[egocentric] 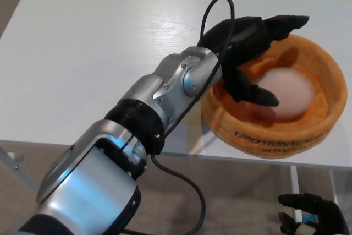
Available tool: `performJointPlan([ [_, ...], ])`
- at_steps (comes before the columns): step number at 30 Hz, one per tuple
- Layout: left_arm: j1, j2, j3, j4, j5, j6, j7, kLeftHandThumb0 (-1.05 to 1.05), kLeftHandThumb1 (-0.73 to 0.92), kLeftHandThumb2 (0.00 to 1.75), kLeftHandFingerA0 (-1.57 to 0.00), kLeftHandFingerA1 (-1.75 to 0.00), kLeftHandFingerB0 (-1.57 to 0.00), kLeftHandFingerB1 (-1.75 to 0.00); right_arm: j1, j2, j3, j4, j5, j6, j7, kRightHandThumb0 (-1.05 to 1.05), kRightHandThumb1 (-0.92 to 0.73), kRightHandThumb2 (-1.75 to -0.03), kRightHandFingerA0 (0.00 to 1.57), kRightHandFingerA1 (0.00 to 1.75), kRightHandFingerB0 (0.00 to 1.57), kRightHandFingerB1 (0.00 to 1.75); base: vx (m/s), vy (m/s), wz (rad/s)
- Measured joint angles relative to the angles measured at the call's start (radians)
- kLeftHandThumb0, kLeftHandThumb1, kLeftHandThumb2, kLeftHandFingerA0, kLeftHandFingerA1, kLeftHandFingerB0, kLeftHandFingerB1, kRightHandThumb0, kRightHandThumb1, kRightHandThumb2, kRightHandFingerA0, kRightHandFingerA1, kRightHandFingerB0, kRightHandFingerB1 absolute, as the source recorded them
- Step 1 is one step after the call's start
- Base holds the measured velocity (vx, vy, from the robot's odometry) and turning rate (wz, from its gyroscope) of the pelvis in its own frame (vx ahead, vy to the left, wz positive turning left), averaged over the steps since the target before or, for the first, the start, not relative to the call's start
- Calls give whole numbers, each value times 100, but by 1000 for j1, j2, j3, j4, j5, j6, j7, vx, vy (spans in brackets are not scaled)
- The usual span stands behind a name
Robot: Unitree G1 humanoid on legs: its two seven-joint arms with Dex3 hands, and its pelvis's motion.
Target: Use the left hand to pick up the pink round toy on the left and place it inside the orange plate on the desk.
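I am viewing the pink round toy [287,93], a soft, fuzzy ball with no discernible long axis or facing, lying inside the orange plate [325,118], a plush, thick-walled round basin with dark lettering on its front wall. My left robot hand [248,48], glossy black, is hovering spread over the plate's left rim, fingers apart and gripping nothing, partly screening the toy. The plate is sitting on the smooth white counter [93,53]. My right robot hand [309,214] is hanging low beside the counter's edge, fingers loosely parted.
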Motion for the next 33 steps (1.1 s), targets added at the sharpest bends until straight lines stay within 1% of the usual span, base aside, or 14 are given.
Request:
performJointPlan([
  [3,-13,2,-5,1,3,32,-35,-85,43,87,0,0,0,-1,0,0,2,0,0,0,0,-27,-58,-57,80,70,75,53,0,0,0],
  [10,-26,13,-12,-8,11,88,-89,-81,41,83,0,0,0,-3,0,0,6,0,-1,1,0,-26,-58,-57,80,66,74,52,0,0,0],
  [15,-27,27,-10,-40,10,112,-106,-81,40,83,0,0,0,-3,3,0,14,1,-2,1,1,-26,-58,-57,79,67,73,53,0,0,0],
  [16,-27,27,-10,-40,10,112,-106,-85,44,86,0,0,0,-1,3,0,14,1,-2,1,1,-27,-58,-57,80,69,75,52,0,0,0],
  [20,-6,51,11,-119,4,116,-119,-86,45,89,0,0,0,0,19,1,16,1,-1,1,3,-26,-59,-57,80,70,74,52,0,0,0],
  [21,9,65,16,-160,2,116,-124,-97,52,65,0,0,0,-5,21,1,16,1,0,1,5,-27,-59,-57,80,72,74,52,0,0,0],
  [22,25,80,22,-199,0,115,-127,-82,44,88,0,0,0,-3,22,1,16,1,0,1,6,-27,-59,-56,81,71,74,52,0,0,0],
  [23,47,98,29,-252,-1,113,-128,-82,44,88,0,0,0,-3,23,1,16,1,0,1,7,-27,-59,-56,81,71,74,52,0,0,0],
  [24,47,98,29,-252,-1,113,-128,-76,44,84,0,0,-4,-13,23,1,16,1,0,1,7,-27,-58,-56,81,71,74,53,0,0,0],
  [27,112,145,57,-389,-9,98,-128,-73,42,83,0,-5,-7,-17,23,1,17,0,0,1,7,-27,-59,-57,81,68,74,52,0,0,0],
  [28,135,159,69,-432,-15,92,-130,-66,38,81,-2,-19,-10,-29,22,1,17,0,-1,1,7,-26,-59,-57,81,66,74,52,0,0,0],
  [31,205,202,105,-559,-45,83,-147,-66,38,81,-2,-19,-10,-29,19,0,18,-2,-1,1,7,-26,-59,-57,81,66,74,52,0,0,0],
  [32,205,202,105,-559,-45,83,-147,-76,41,53,-2,-28,-16,-27,19,0,18,-2,-1,1,7,-27,-59,-57,80,67,73,52,0,0,0],
  [33,229,218,117,-603,-58,81,-155,-76,41,53,-2,-28,-16,-27,19,0,19,-2,-1,1,7,-27,-59,-57,80,67,73,52,0,0,0],
])
